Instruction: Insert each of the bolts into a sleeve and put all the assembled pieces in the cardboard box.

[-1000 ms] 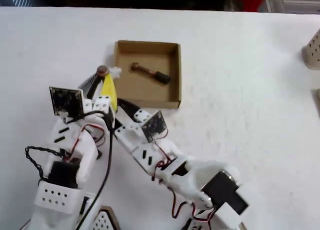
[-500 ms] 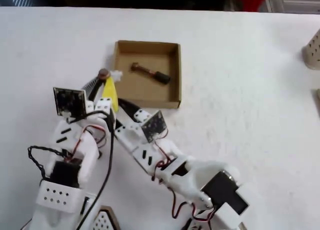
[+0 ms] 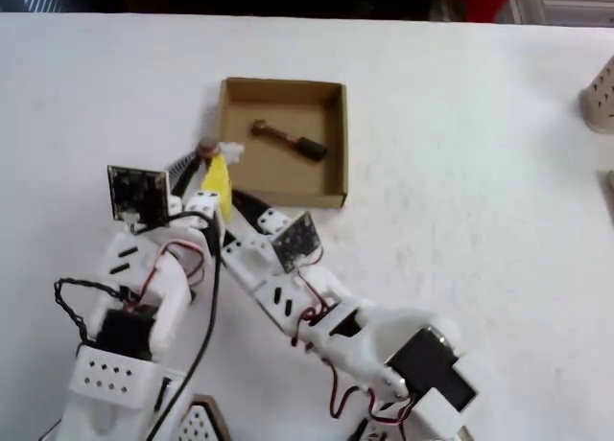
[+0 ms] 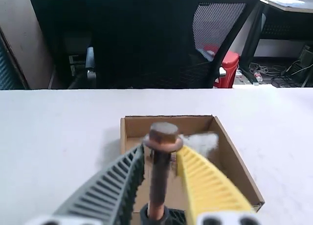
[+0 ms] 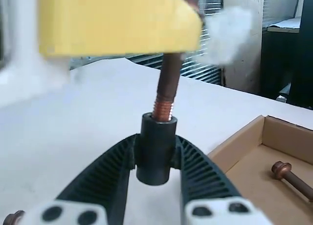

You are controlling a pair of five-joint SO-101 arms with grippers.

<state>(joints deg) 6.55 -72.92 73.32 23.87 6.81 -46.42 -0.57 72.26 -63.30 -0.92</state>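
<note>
Left claw (image 4: 160, 154) clenched on bolt (image 4: 159, 178), fingers pinching shank just under head. Right claw (image 5: 154, 159) gripped black sleeve (image 5: 156, 137) between ribbed fingers. Bolt's threaded end sat in sleeve's open mouth. Both held just outside left wall of cardboard box (image 3: 283, 88). One assembled piece (image 3: 288, 139) lay inside box, on white table (image 3: 460, 125).

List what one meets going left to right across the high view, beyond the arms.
The bolt, held up → the box, with an assembled piece inside → a perforated object at the right edge.
</note>
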